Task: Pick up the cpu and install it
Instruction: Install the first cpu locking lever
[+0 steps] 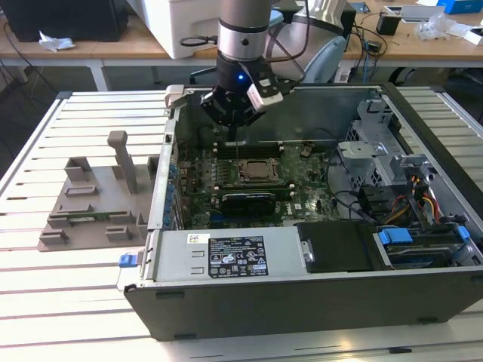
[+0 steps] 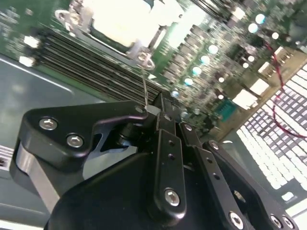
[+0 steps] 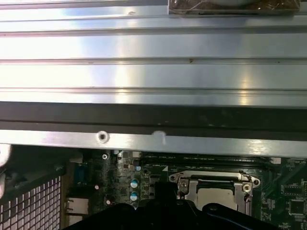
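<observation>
One cpu [image 1: 254,171] sits in the motherboard socket [image 1: 256,181], seated inside the open computer case [image 1: 302,294].
I see my gripper [image 1: 235,121] hovering just behind the socket, fingers [image 2: 165,143] closed together, holding nothing.

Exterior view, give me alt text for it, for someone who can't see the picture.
A robot arm's hand hangs over the far edge of an open computer case lying on a slatted table, above the motherboard socket where the cpu sits. A grey plastic holder tray stands on the table towards the exterior view's left.
</observation>
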